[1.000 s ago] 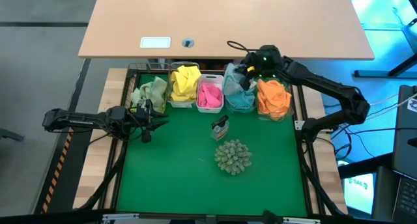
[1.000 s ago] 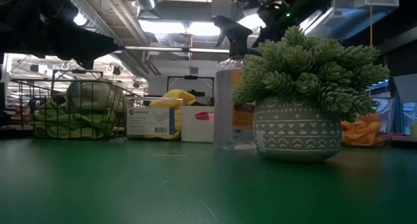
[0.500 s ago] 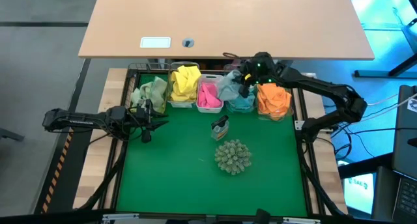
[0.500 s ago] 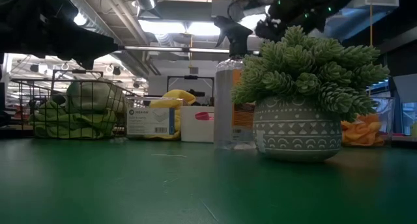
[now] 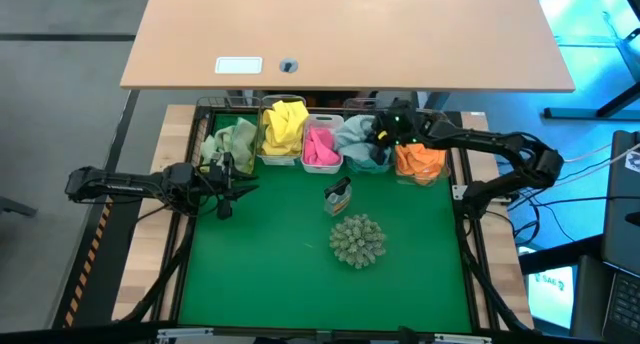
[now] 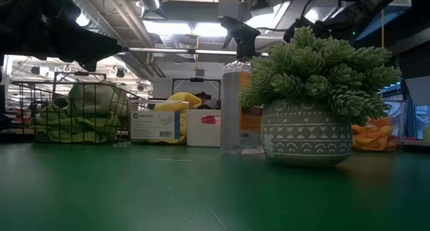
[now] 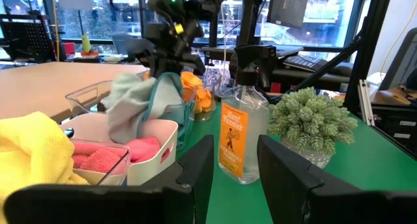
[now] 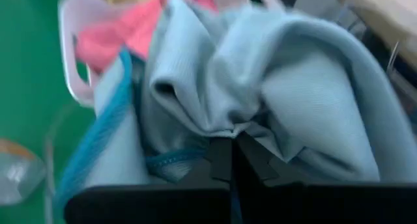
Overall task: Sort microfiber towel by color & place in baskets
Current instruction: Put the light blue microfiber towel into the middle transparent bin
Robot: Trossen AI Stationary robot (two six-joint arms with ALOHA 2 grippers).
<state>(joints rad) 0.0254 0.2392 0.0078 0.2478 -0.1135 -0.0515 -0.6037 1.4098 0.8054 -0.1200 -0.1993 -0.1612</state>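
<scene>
A row of small bins stands along the far edge of the green mat. From left to right they hold a green towel point(image 5: 235, 139), a yellow towel point(image 5: 285, 124), a pink towel point(image 5: 320, 144) in the white bin point(image 5: 322, 167), a light-blue towel point(image 5: 352, 134) and an orange towel point(image 5: 420, 156). My right gripper point(image 5: 383, 136) is above the blue towel's bin point(image 5: 370, 167), shut on that towel. My left gripper point(image 5: 224, 176) hangs open at the table's left, near the green towel, and touches nothing. My right gripper point(image 8: 231, 155) pinches a bunched fold point(image 8: 228, 127) of the light-blue towel point(image 8: 293, 87) between its two shut fingers, from above, slanting in from the table's right. The cloth bulges up slack around the fingers and drapes over its bin toward the white bin.
A clear spray bottle point(image 5: 338, 194) with an orange label stands just near of the bins, mid-table. A potted spiky grey-green plant point(image 5: 357, 239) stands nearer still. Green mat lies open to the left and right of the plant. A wooden desk point(image 5: 350, 34) lies beyond the bins.
My right gripper has moved down and a little toward the near edge over the blue towel's bin, and its arm has sunk lower. The light-blue towel has spread out toward the white bin. The gripper has stayed shut on it.
</scene>
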